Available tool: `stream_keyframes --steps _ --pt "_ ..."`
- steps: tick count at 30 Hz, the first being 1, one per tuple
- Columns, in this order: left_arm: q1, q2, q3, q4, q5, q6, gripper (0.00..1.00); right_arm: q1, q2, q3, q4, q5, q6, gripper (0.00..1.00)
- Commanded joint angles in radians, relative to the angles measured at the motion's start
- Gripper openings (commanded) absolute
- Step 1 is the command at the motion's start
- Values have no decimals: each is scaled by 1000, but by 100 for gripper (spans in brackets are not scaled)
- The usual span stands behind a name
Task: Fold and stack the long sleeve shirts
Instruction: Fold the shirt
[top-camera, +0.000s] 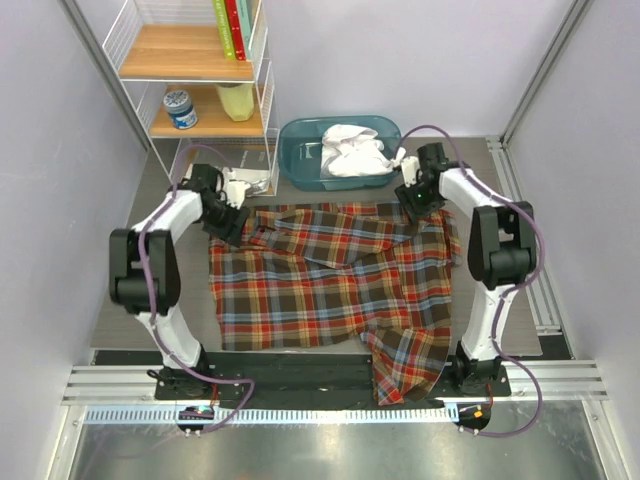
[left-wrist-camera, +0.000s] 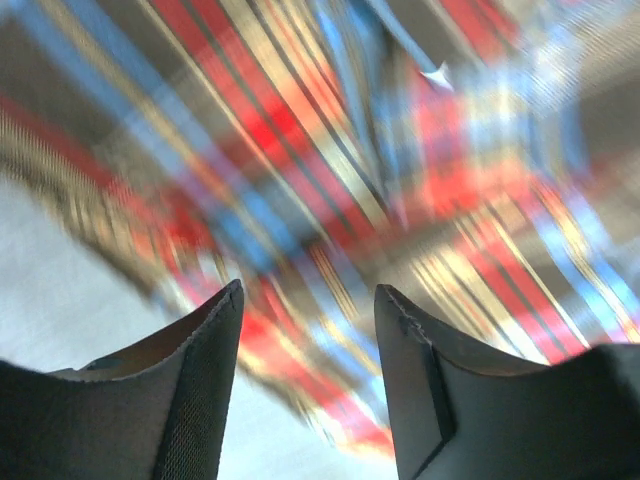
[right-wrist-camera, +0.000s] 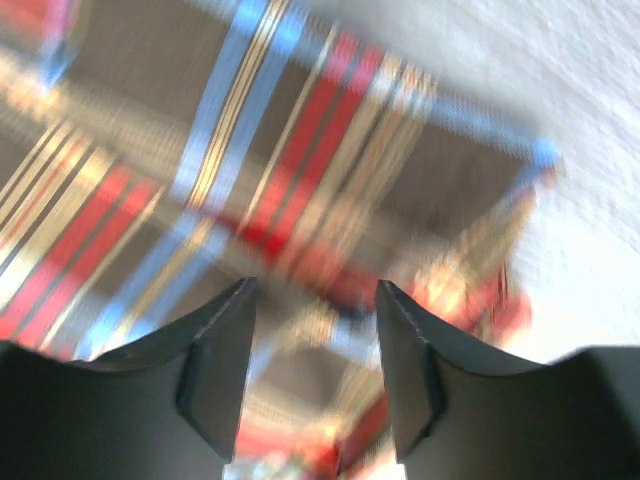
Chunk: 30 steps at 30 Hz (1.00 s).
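My left hand (left-wrist-camera: 308, 295) over the plaid shirt's (top-camera: 330, 285) far left corner, fingers apart; my right hand (right-wrist-camera: 315, 290) over the far right corner, spread too.

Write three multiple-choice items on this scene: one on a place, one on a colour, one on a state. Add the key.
1. The white shirt lies:
A. on a chair
B. in the bin
C. on the floor

2. The bin is:
A. teal
B. red
C. yellow

3. The left gripper is:
A. shut on a shirt
B. shut on nothing
C. open

Key:
1. B, the top view shows the white cloth bunched inside the bin's walls.
2. A, its walls and rim are blue-green.
3. C, its wrist view shows the fingers apart with nothing between them.
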Motion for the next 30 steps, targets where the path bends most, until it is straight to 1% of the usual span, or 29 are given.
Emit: stream_keyframes --steps 1,3,5,6,9,12,13,14,19,20,24,26,28,29,30 --pt "-5 -246 -72 -49 122 78 58 -5 -247 -41 -175 -140 -76 59" --pt "-8 -264 -94 -112 122 94 58 -2 -293 -102 -240 -162 -91 59" --pt "-14 -278 -137 -117 102 106 58 1 -316 -161 -251 -159 -115 58" --pt "-14 -283 -152 -109 93 111 58 2 -336 -222 -246 -157 -122 57" --pt "-27 -272 -193 -96 52 111 57 4 -347 -321 -217 -148 -132 57" --pt "-28 -232 -213 -62 9 108 56 2 -338 -391 -154 -124 -134 56" --pt "-27 -220 -213 -51 -35 106 55 4 -323 -402 -136 -116 -134 56" --pt "-27 -189 -213 -40 -51 108 54 4 -310 -412 -122 -101 -137 55" --pt "-17 -88 -187 19 -122 132 52 4 -208 -393 -53 -74 -129 55" --pt "-13 -45 -178 27 -143 134 51 4 -185 -371 -39 -73 -123 55" --pt "16 30 -96 50 -191 149 49 4 -95 -273 -37 -68 -109 54" --pt "27 38 -74 43 -197 174 49 4 -89 -207 -77 -84 -109 54" --pt "35 1 -69 32 -178 209 49 4 -114 -172 -122 -122 -115 55" --pt "36 -23 -75 23 -166 218 49 5 -132 -144 -175 -140 -122 55" --pt "36 -87 -80 10 -121 232 50 2 -191 -138 -200 -156 -128 56"
